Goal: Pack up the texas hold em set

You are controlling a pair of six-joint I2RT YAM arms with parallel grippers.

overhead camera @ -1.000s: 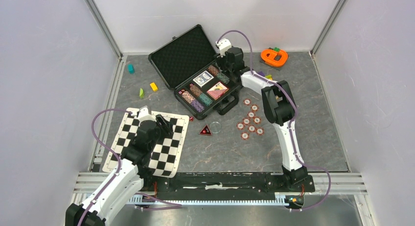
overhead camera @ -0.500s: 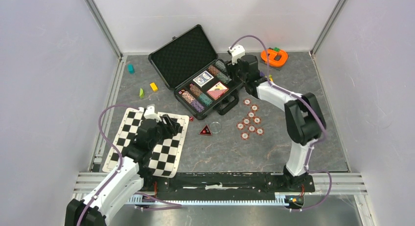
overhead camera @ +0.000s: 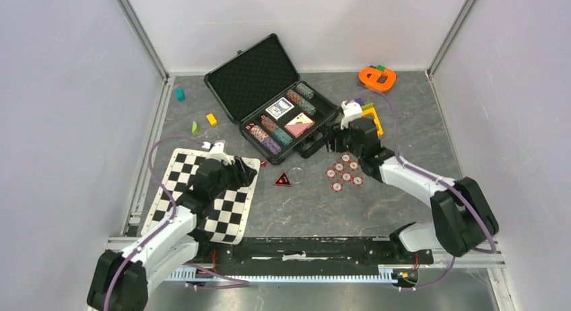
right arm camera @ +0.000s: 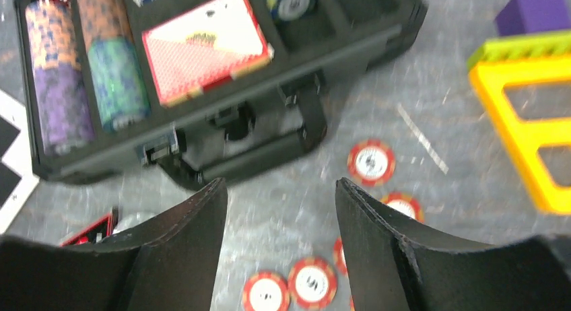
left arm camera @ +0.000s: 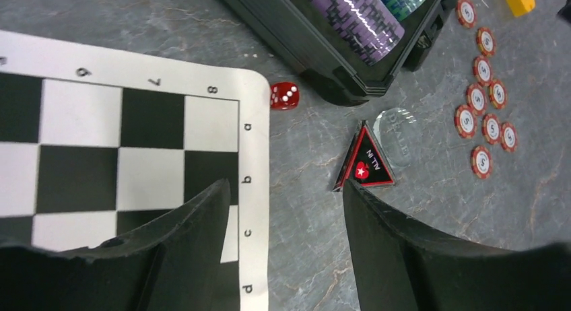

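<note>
Thin, slippery poker chips point(overhead camera: 346, 177) lie just right of the briefcase point(overhead camera: 252, 79); probably pinch their rims. Left gripper point(left arm camera: 283, 217) and right gripper point(right arm camera: 281, 217) gape, empty.

Your counter point(overhead camera: 310, 203) is a grey marbled slab. At its back lies an open black case point(overhead camera: 252, 75), and at front left a checkered mat point(overhead camera: 236, 210). A red die point(left arm camera: 284, 95) sits just off the mat's corner, near a triangular marker point(left arm camera: 367, 164) and a clear disc point(left arm camera: 397, 129) that touch. Loose red-white chips point(overhead camera: 346, 177) cluster right of them. An orange toy point(overhead camera: 377, 77), a yellow frame point(right arm camera: 545, 134) and three small blocks, teal point(overhead camera: 180, 94), yellow point(overhead camera: 211, 119) and green point(overhead camera: 194, 128), lie apart.
</note>
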